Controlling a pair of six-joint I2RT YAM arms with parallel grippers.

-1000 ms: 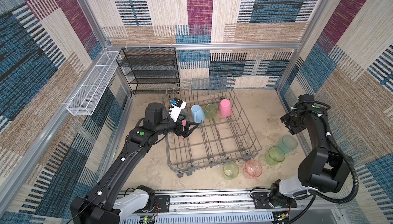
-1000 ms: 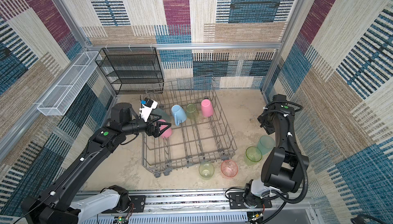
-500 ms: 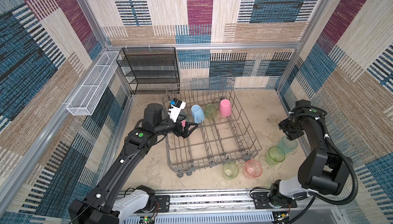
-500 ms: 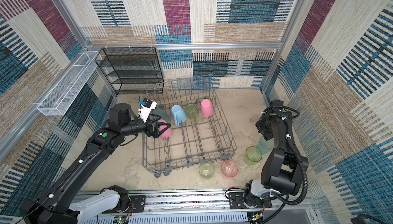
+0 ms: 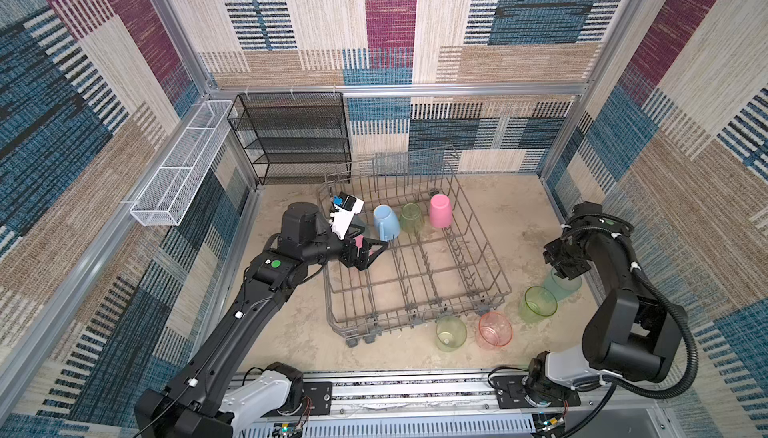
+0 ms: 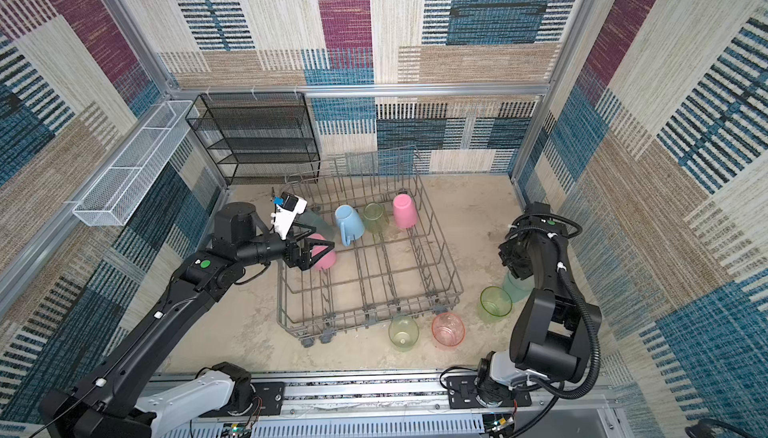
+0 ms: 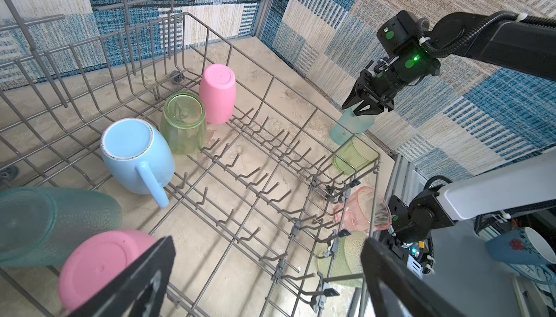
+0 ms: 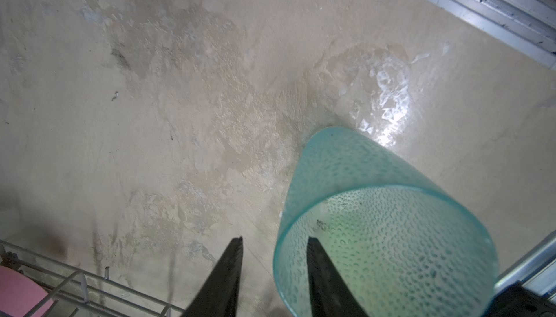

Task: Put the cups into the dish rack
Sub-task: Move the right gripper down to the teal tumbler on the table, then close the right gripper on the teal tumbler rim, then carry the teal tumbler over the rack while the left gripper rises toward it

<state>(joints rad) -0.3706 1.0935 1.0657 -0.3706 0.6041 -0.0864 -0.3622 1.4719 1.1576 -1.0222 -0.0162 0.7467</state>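
Here, the right gripper (image 8: 273,240) straddles the rim of a teal cup (image 8: 361,174) standing mouth up on the table (image 8: 150,89), near the dish rack (image 5: 415,273); 1 finger is inside, 1 outside, narrowly parted; a gap seems to show between the outer finger and the wall, so nothing is gripped; the left gripper (image 7: 267,240) hangs spread wide and empty over a pink cup (image 7: 99,264) in the rack; 5 cups sit in the rack, 4 on the table.
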